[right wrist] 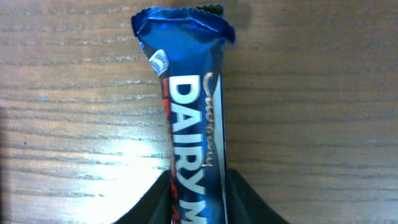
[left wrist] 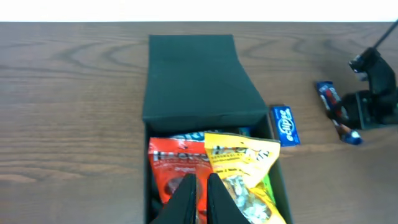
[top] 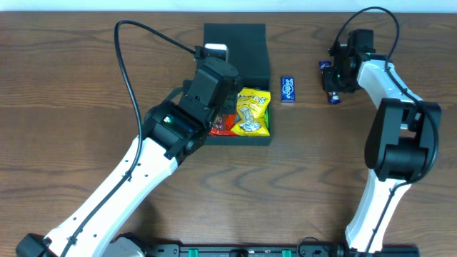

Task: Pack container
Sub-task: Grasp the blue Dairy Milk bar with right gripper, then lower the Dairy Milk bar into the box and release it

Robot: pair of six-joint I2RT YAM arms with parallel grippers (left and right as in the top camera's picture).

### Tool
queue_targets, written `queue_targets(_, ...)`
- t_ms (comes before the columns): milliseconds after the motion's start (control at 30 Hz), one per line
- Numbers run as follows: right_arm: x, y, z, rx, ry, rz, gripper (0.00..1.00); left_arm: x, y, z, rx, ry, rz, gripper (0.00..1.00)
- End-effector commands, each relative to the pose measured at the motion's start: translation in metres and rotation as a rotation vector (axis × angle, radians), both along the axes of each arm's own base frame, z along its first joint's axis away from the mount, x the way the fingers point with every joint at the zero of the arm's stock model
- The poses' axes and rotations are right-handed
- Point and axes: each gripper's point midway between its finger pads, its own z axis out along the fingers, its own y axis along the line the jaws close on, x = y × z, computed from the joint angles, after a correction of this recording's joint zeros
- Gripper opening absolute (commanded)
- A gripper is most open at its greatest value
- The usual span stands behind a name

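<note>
L gripper (left wrist: pixel 202 186) high above box, fingers together; R gripper (right wrist: pixel 198 200) clamps choc bar (right wrist: pixel 186 93).

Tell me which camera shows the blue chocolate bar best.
Right wrist: the chocolate bar, in the right gripper, fills the frame, lettering readable. Overhead shows a blue end beneath that gripper; left wrist shows it small and blurred.

Blue chocolate bar (right wrist: pixel 193 118) seen against wood-grain table (right wrist: pixel 323 112), long axis running up the frame. Crimped end at top, small shadow behind it. White lettering reads "DAIRY M", rest cut off. Right gripper (right wrist: pixel 199 208) at bottom edge, one dark finger (right wrist: pixel 146 208) against each side of the bar.
</note>
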Motion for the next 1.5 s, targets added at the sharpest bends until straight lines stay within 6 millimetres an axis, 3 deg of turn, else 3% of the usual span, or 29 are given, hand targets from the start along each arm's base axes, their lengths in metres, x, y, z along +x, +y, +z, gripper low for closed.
queue_targets(0,-0.007,0.008,-0.019,0.016,0.054,0.013,0.19,0.003,0.019,0.015,0.05,-0.065,0.065,0.09)
queue_targets(67,-0.008,0.008,-0.019,0.02,0.056,-0.001,0.02,0.003,0.031,0.026,0.068,-0.104,0.112,0.09)
queue_targets(233,-0.014,0.011,-0.013,0.05,0.082,-0.072,0.01,-0.003,0.052,0.05,0.118,-0.175,0.152,0.09)
queue_targets(400,-0.005,0.036,0.027,0.005,-0.013,0.106,0.01,-0.016,0.076,0.066,0.131,-0.2,0.202,0.12)
queue_targets(567,0.006,0.093,0.089,-0.103,-0.195,0.418,0.01,-0.026,0.089,0.071,0.135,-0.196,0.215,0.13)
queue_targets(700,0.005,0.158,0.129,-0.193,-0.352,0.717,0.01,-0.031,0.092,0.074,0.134,-0.198,0.215,0.13)
queue_targets(900,-0.016,0.227,0.135,-0.277,-0.428,1.058,0.01,-0.036,0.095,0.079,0.125,-0.209,0.217,0.12)
queue_targets(1067,-0.036,0.267,0.135,-0.328,-0.463,1.264,0.01,-0.042,0.099,0.086,0.111,-0.223,0.219,0.09)
queue_targets(1267,-0.05,0.287,0.133,-0.288,-0.466,1.32,0.01,-0.051,0.106,0.098,0.086,-0.252,0.223,0.1)
queue_targets(1467,-0.054,0.289,0.131,-0.264,-0.459,1.331,0.01,-0.056,0.109,0.1,0.085,-0.254,0.223,0.13)
